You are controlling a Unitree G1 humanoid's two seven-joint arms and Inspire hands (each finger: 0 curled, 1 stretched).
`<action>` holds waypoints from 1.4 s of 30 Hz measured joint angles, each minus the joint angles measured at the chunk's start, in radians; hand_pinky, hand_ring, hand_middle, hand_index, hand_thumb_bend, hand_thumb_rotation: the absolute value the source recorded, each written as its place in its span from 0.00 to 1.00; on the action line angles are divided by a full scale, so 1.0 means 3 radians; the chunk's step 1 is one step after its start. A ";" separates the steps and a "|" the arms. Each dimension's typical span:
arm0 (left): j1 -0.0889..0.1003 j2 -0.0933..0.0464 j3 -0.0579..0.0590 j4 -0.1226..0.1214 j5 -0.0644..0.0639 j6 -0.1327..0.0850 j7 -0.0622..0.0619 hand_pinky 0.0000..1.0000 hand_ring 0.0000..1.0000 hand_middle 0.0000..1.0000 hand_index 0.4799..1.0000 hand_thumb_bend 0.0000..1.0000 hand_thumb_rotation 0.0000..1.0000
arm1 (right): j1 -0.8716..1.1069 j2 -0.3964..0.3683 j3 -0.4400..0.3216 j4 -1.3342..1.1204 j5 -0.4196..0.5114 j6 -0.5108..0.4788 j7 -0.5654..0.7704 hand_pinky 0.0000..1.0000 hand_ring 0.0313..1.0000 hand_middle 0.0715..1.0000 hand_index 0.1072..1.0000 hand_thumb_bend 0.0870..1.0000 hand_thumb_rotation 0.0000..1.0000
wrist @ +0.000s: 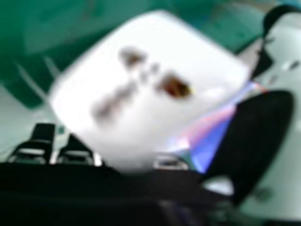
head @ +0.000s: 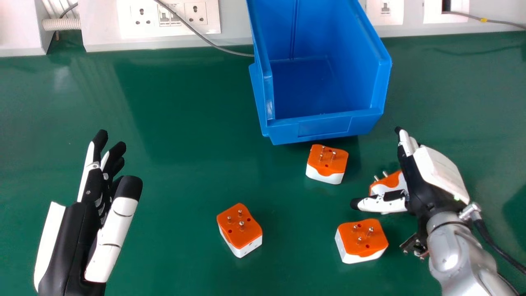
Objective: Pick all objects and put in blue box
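Head view: right robot hand [head: 425, 181] uncurled, plug adapter [head: 391, 180] between thumb and fingers; left robot hand [head: 84, 218] uncurled, empty

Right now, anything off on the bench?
One adapter, between the right hand's thumb and fingers, looks tilted: its pins slant left and away, while the other three adapters sit pins up. No visible spill or damage.

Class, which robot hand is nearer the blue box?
Right. In the head view, the right hand is just below-right of the blue box; the left hand is farther, below-left.
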 measured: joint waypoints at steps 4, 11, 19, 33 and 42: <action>-0.0025 0.0005 0.0002 -0.0003 0.0001 0.0016 -0.0001 0.93 0.96 0.96 1.00 0.72 0.92 | -0.0174 -0.0002 0.0066 0.0190 -0.0010 0.0047 -0.0028 0.94 1.00 1.00 1.00 0.65 0.29; -0.0036 0.0012 0.0010 -0.0018 0.0001 0.0025 -0.0001 0.93 0.96 0.96 1.00 0.72 0.92 | -0.0313 -0.0009 0.0158 0.0315 -0.0020 0.0146 -0.0044 0.94 1.00 1.00 0.99 0.64 0.28; -0.0031 0.0014 0.0013 -0.0062 0.0000 0.0049 -0.0002 0.93 0.96 0.96 1.00 0.72 0.92 | -0.0277 -0.0041 0.0185 0.0234 0.0010 0.0187 -0.0002 0.94 1.00 1.00 0.99 0.63 0.25; -0.0041 0.0019 0.0019 -0.0083 -0.0001 0.0089 -0.0005 0.91 0.95 0.95 0.99 0.72 0.91 | -0.0251 -0.0063 0.0180 0.0145 0.0036 0.0127 0.0030 0.92 0.99 1.00 0.98 0.63 0.20; -0.0042 0.0020 0.0019 -0.0083 -0.0001 0.0089 -0.0005 0.91 0.95 0.95 0.99 0.72 0.91 | -0.0240 -0.0063 0.0166 0.0141 0.0062 0.0110 0.0025 0.91 0.98 1.00 0.97 0.61 0.16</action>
